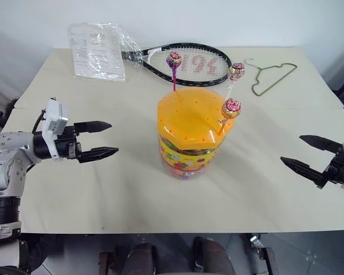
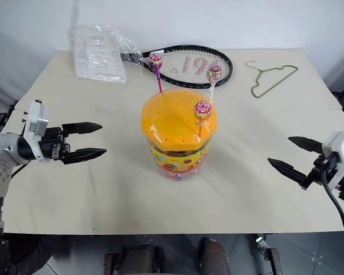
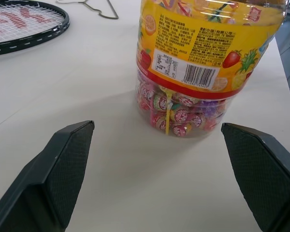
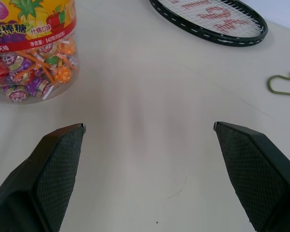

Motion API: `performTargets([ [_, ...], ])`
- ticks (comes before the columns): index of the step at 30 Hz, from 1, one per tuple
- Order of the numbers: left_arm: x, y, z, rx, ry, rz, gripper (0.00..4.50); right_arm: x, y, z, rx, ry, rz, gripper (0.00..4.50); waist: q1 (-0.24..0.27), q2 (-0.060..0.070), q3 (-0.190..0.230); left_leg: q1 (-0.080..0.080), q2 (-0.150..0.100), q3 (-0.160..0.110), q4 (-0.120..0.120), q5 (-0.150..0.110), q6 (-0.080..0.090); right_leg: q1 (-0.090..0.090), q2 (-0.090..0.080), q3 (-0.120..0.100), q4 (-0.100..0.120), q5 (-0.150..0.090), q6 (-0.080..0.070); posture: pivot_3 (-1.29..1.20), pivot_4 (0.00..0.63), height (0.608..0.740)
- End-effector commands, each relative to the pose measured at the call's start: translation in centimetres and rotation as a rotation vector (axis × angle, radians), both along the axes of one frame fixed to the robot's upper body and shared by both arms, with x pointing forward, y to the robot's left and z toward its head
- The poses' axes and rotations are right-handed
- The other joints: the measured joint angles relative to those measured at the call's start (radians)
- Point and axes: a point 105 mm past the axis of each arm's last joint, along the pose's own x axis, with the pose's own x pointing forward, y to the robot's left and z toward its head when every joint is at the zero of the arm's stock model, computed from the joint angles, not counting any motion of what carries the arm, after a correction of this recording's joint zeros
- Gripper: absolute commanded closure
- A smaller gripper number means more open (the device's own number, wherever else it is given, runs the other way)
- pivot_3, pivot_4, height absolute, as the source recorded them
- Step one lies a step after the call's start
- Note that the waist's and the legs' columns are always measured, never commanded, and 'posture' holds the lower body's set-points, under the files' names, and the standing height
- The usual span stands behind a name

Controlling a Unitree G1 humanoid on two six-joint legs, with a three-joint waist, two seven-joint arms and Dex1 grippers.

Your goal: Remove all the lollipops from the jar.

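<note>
The jar (image 1: 188, 150) stands at the middle of the table, a clear tub with an orange domed lid (image 1: 189, 117) and a colourful label. Three lollipops stand upright in the lid's holes: one on a purple stick (image 1: 174, 60), one on a white stick (image 1: 235, 71), one on an orange stick (image 1: 231, 108). My left gripper (image 1: 106, 139) hovers open to the left of the jar, pointing at it. Off to the jar's right, my right gripper (image 1: 303, 153) is open too. Both are apart from the jar and hold nothing.
A black tennis racket (image 1: 186, 62) lies at the back of the table behind the jar. A clear plastic bag with papers (image 1: 97, 50) sits at the back left, a wire hanger (image 1: 272, 76) at the back right. The table's front edge (image 1: 178, 231) is near.
</note>
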Motion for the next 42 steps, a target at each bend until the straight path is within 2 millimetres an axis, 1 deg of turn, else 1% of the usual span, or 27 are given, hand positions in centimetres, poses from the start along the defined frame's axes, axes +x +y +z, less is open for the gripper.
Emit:
performTargets([
  [1, 0.0, -0.3, 0.6, 0.012, -0.032, -0.034, 0.0, -0.5, -0.1, 1.7, -0.02, -0.059, -0.008, 0.04, 0.002, 0.0, 0.0, 0.0, 0.0, 0.0, 0.0, 0.0, 0.0, 0.0, 0.0, 0.0, 0.0, 0.0, 0.0, 0.0, 0.15, 0.74],
  [2, -0.1, -0.3, 0.5, 0.012, -0.029, -0.038, 0.0, -0.6, -0.1, 1.8, -0.018, -0.062, -0.01, 0.04, 0.002, 0.0, 0.0, 0.0, 0.0, 0.0, 0.0, 0.0, 0.0, 0.0, 0.0, 0.0, 0.0, 0.0, 0.0, 0.0, 0.15, 0.74],
  [4, 0.8, -0.2, 0.4, 0.046, -0.048, 0.023, 0.0, -0.7, -0.1, 1.9, -0.014, -0.066, -0.017, 0.04, 0.001, 0.0, 0.0, 0.0, 0.0, 0.0, 0.0, 0.0, 0.0, 0.0, 0.0, 0.0, 0.0, 0.0, 0.0, 0.0, 0.15, 0.74],
  [7, 1.3, -0.2, 0.8, 0.052, -0.029, 0.041, 0.0, -1.0, 0.0, 2.0, -0.012, -0.067, -0.018, 0.04, 0.002, 0.0, 0.0, 0.0, 0.0, 0.0, 0.001, 0.0, 0.0, 0.0, 0.0, 0.0, 0.001, 0.0, 0.0, 0.0, 0.15, 0.74],
  [9, 1.3, -0.1, 1.7, 0.054, -0.042, 0.021, 0.0, -1.4, 0.1, 2.2, -0.013, -0.07, -0.016, 0.04, 0.003, 0.0, 0.0, 0.0, 0.0, 0.0, 0.001, 0.0, 0.0, 0.0, 0.0, 0.0, 0.001, 0.0, 0.0, 0.0, 0.15, 0.74],
  [12, 1.9, 0.0, 3.1, 0.053, -0.075, 0.011, 0.0, -1.9, 0.7, 2.7, -0.013, -0.085, -0.003, 0.04, 0.002, 0.0, 0.0, 0.0, 0.0, 0.0, 0.001, 0.0, 0.0, 0.0, 0.0, 0.0, 0.001, 0.0, 0.0, 0.0, 0.15, 0.74],
  [16, 2.9, -0.6, 6.0, 0.036, -0.161, -0.056, 0.0, -3.0, 2.4, 3.8, 0.009, -0.116, 0.034, 0.04, 0.004, -0.001, 0.0, 0.0, 0.0, 0.0, 0.002, 0.0, 0.0, 0.0, 0.0, 0.0, 0.002, 0.0, 0.0, 0.0, 0.15, 0.74],
  [17, 3.2, -1.0, 6.6, 0.032, -0.178, -0.077, 0.0, -3.1, 2.7, 4.1, 0.015, -0.12, 0.04, 0.04, 0.003, -0.001, 0.0, 0.0, 0.0, 0.0, 0.002, 0.0, 0.0, 0.0, 0.0, 0.0, 0.002, 0.0, 0.0, 0.0, 0.15, 0.74],
  [20, 4.0, -3.5, 8.8, -0.012, -0.24, -0.198, 0.0, -3.9, 4.0, 4.8, 0.039, -0.134, 0.065, 0.04, 0.01, -0.003, -0.001, -0.002, 0.0, 0.0, 0.006, 0.0, 0.0, 0.0, 0.0, 0.0, 0.003, 0.0, 0.0, 0.0, 0.15, 0.74],
  [24, 4.6, -6.0, 10.6, -0.096, -0.242, -0.316, 0.0, -5.2, 5.1, 5.6, 0.062, -0.148, 0.081, 0.04, 0.012, -0.004, -0.001, -0.002, 0.0, 0.0, 0.01, -0.001, 0.002, 0.001, 0.0, 0.001, 0.004, 0.0, 0.0, 0.0, 0.15, 0.74],
  [26, 4.9, -7.0, 11.2, -0.131, -0.237, -0.35, 0.0, -5.8, 5.8, 6.1, 0.083, -0.159, 0.09, 0.04, 0.01, -0.005, 0.0, -0.002, 0.0, 0.0, 0.01, -0.001, 0.002, 0.001, 0.0, 0.001, 0.004, 0.0, 0.0, 0.0, 0.15, 0.74],
  [29, 5.1, -8.7, 11.3, -0.151, -0.211, -0.427, 0.0, -6.8, 6.9, 6.5, 0.102, -0.17, 0.105, 0.04, 0.005, -0.005, 0.0, -0.002, 0.0, 0.0, 0.01, -0.001, 0.002, 0.001, 0.0, 0.001, 0.005, 0.0, 0.0, 0.0, 0.15, 0.74],
  [32, 5.3, -10.0, 11.3, -0.147, -0.195, -0.472, 0.0, -7.1, 7.4, 6.8, 0.111, -0.186, 0.097, 0.04, 0.003, -0.006, 0.0, -0.002, 0.0, 0.0, 0.01, -0.001, 0.003, 0.001, 0.0, 0.001, 0.005, 0.0, 0.0, 0.0, 0.15, 0.74],
  [38, 5.9, -12.7, 11.3, -0.141, -0.167, -0.529, 0.0, -7.2, 7.5, 7.1, 0.133, -0.224, 0.063, 0.04, 0.003, -0.008, 0.001, -0.002, 0.0, 0.0, 0.012, -0.002, 0.003, 0.0, 0.0, 0.002, 0.006, 0.0, 0.0, 0.0, 0.15, 0.74],
  [42, 6.3, -14.0, 11.3, -0.148, -0.157, -0.542, 0.0, -7.3, 7.4, 7.2, 0.147, -0.241, 0.042, 0.04, 0.004, -0.008, 0.001, -0.002, 0.0, 0.0, 0.013, -0.002, 0.004, 0.0, 0.0, 0.002, 0.007, 0.0, 0.0, 0.0, 0.15, 0.74],
])
